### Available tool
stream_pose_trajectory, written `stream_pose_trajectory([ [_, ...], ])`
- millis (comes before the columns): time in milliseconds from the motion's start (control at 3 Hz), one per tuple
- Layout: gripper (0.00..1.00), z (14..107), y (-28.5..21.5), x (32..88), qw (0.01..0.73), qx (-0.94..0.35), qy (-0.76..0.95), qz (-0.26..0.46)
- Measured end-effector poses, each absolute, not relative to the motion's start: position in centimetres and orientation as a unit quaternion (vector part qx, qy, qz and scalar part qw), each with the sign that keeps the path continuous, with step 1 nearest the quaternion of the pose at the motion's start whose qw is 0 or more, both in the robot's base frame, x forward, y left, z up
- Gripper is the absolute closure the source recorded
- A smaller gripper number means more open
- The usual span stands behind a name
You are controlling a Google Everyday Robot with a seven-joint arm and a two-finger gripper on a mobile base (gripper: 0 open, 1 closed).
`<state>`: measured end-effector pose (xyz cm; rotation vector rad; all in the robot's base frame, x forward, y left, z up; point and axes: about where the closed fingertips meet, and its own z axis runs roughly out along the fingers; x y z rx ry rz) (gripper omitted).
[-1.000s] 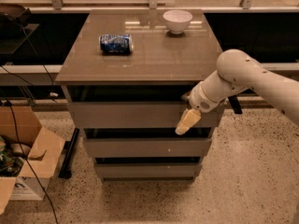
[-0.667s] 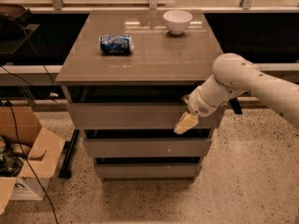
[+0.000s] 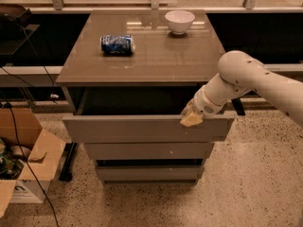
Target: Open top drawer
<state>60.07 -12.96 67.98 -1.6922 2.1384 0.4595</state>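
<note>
The top drawer (image 3: 142,129) is the widest grey-brown front panel of the cabinet. It stands pulled out towards me, and its dark inner box (image 3: 135,100) shows under the cabinet top. My gripper (image 3: 191,118) is at the drawer front's upper edge, right of the middle, at the end of my white arm (image 3: 246,82) that comes in from the right. The gripper's cream tip rests on the panel's top rim. The middle drawer (image 3: 149,151) and the bottom drawer (image 3: 149,174) sit below it.
A blue crushed can (image 3: 117,44) lies on the cabinet top (image 3: 156,56) at the back left, and a white bowl (image 3: 180,21) stands at the back right. An open cardboard box (image 3: 26,162) stands on the floor at the left, with black cables beside it.
The top drawer has slid out towards me and its dark inside now shows. My gripper is at the panel's top edge.
</note>
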Motion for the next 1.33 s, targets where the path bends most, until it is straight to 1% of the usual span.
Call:
stream_pose_trajectory([
  [333, 0.0, 68.0, -13.0, 60.1, 0.187, -0.601, 0.759, 0.163],
  [667, 0.0, 68.7, -11.9, 60.1, 0.186, -0.622, 0.745, 0.156],
  [1000, 0.0, 68.4, -11.9, 59.9, 0.181, -0.622, 0.746, 0.157],
  [1333, 0.0, 66.7, -12.7, 58.7, 0.161, -0.61, 0.757, 0.169],
])
